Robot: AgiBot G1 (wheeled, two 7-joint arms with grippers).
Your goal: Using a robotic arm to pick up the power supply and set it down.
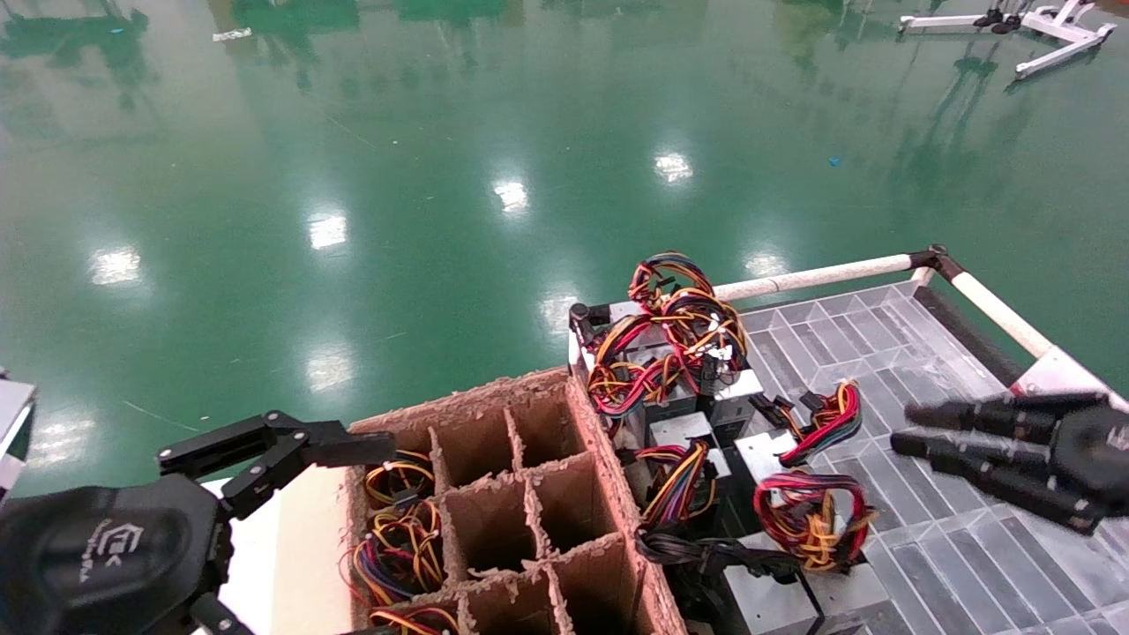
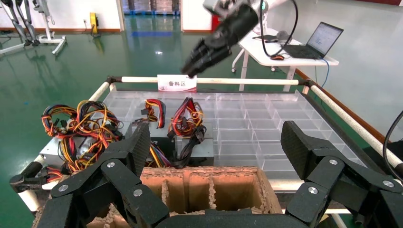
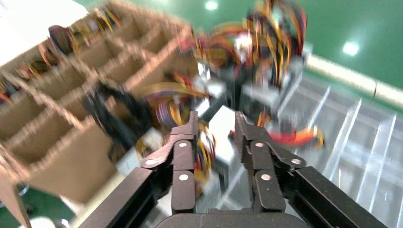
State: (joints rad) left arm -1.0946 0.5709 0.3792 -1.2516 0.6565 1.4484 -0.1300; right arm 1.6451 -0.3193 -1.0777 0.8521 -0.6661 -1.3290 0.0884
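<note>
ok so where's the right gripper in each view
Head view: right gripper at the right edge, above the clear tray.
Left wrist view: farther off, above the tray's far rail.
Right wrist view: close foreground.
Shared landmark: cardboard divider box.

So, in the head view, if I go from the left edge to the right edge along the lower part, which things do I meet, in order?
left gripper → cardboard divider box → grey power supplies with coloured wire bundles → clear gridded tray surface → right gripper
</note>
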